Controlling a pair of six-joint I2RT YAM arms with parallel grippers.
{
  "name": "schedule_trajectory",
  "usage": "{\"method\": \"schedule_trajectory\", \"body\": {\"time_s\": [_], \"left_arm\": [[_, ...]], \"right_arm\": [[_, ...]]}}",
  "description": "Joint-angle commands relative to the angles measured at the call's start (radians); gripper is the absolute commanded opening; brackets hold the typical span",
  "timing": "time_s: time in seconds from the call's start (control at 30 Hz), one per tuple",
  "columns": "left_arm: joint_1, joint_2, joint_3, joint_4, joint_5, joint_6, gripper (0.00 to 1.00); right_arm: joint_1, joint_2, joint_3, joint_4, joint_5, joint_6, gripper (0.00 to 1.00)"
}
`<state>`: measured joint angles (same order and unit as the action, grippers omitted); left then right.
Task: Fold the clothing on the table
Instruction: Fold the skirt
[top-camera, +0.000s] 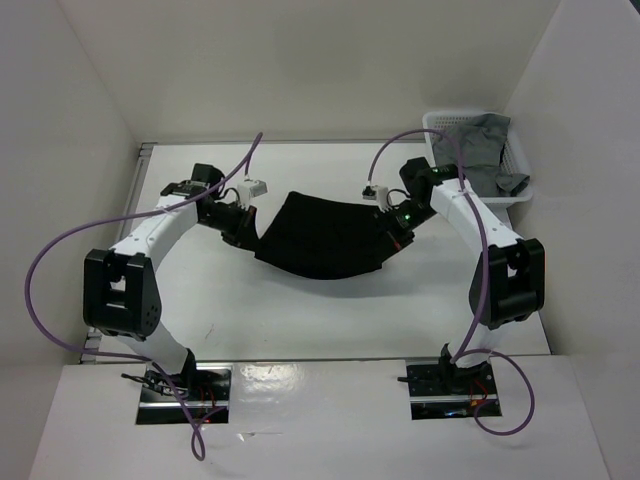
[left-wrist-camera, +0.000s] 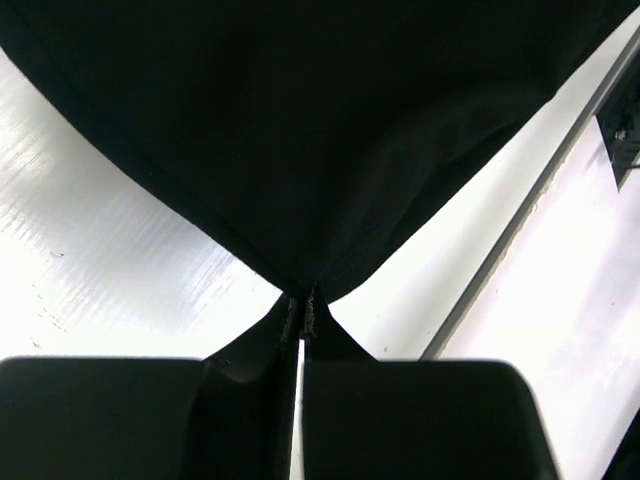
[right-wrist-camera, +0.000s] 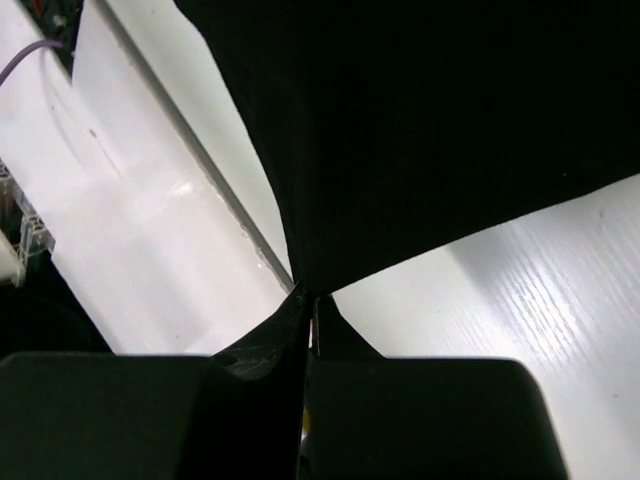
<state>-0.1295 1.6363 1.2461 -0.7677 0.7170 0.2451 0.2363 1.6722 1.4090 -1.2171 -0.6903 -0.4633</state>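
Observation:
The black clothing (top-camera: 325, 238) hangs like a sling above the white table (top-camera: 300, 320), stretched between both arms and sagging in the middle. My left gripper (top-camera: 252, 240) is shut on its left corner; in the left wrist view the clothing (left-wrist-camera: 330, 130) fans out from the pinched gripper (left-wrist-camera: 301, 305). My right gripper (top-camera: 392, 238) is shut on the right corner; in the right wrist view the clothing (right-wrist-camera: 430, 120) spreads from the closed gripper (right-wrist-camera: 312, 305).
A white lattice basket (top-camera: 520, 170) at the back right holds a grey garment (top-camera: 480, 148). White walls enclose the table on the left, right and back. Purple cables loop from both arms. A grey seam (left-wrist-camera: 520, 220) runs along the table's far edge.

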Motion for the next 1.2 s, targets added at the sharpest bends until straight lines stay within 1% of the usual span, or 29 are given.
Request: {"method": "schedule_trajectory", "body": {"time_s": [0.0,0.1,0.2,0.33,0.4,0.57,0.73,0.77,0.93,1.17], "left_arm": [[0.007,-0.052,0.035,-0.033,0.062,0.057,0.00],[0.007,-0.052,0.044,-0.033,0.062,0.043,0.00],[0.027,-0.041,0.105,-0.013,0.062,0.029,0.00],[0.050,0.028,0.179,0.018,0.052,-0.001,0.00],[0.060,0.057,0.216,0.027,0.052,-0.023,0.00],[0.070,0.146,0.309,0.059,0.074,-0.052,0.00],[0.070,0.253,0.366,0.088,0.108,-0.070,0.00],[0.070,0.269,0.375,0.088,0.108,-0.070,0.02],[0.070,0.344,0.423,0.136,0.119,-0.070,0.02],[0.051,0.470,0.559,0.154,0.119,-0.070,0.02]], "right_arm": [[0.009,-0.042,0.048,-0.065,-0.054,-0.058,0.00],[0.009,-0.042,0.057,-0.065,-0.054,-0.058,0.00],[0.009,-0.032,0.077,-0.065,-0.034,-0.048,0.00],[0.009,-0.032,0.077,-0.065,0.002,-0.028,0.00],[-0.014,-0.032,0.077,-0.065,0.024,-0.015,0.00],[-0.055,-0.009,0.077,-0.056,0.025,-0.006,0.00],[-0.098,0.035,0.087,-0.044,0.025,0.012,0.00],[-0.113,0.035,0.087,-0.035,0.025,0.021,0.00],[-0.149,0.118,0.119,-0.024,0.014,0.022,0.00],[-0.176,0.218,0.182,-0.015,0.002,0.022,0.00]]}}
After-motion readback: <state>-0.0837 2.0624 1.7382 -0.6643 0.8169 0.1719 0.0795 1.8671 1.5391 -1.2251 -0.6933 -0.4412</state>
